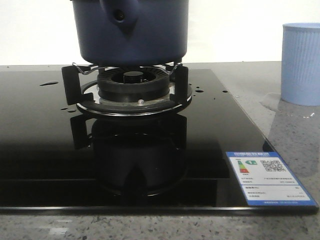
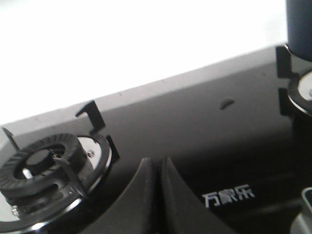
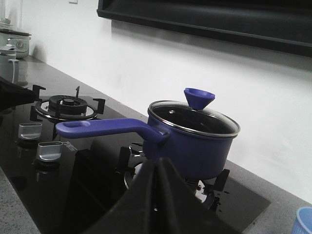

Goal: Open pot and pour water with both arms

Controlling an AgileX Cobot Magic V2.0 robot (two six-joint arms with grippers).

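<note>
Front view: the pot [image 1: 131,31] sits on the burner [image 1: 133,86] of the black glass hob [image 1: 45,150]; a pale blue cup [image 1: 300,63] stands off the hob, well apart from the pot.

Left wrist view: the left gripper [image 2: 163,163] has its fingers pressed together, holding nothing, near another burner [image 2: 41,168].

Right wrist view: the right gripper [image 3: 158,165] is likewise closed and empty, just before the pot's base; the pot's glass lid [image 3: 195,117] is on.

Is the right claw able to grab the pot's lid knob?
Probably yes. The right claw sits shut in front of the pot, and nothing covers the knob on the lid; it must open first.
</note>
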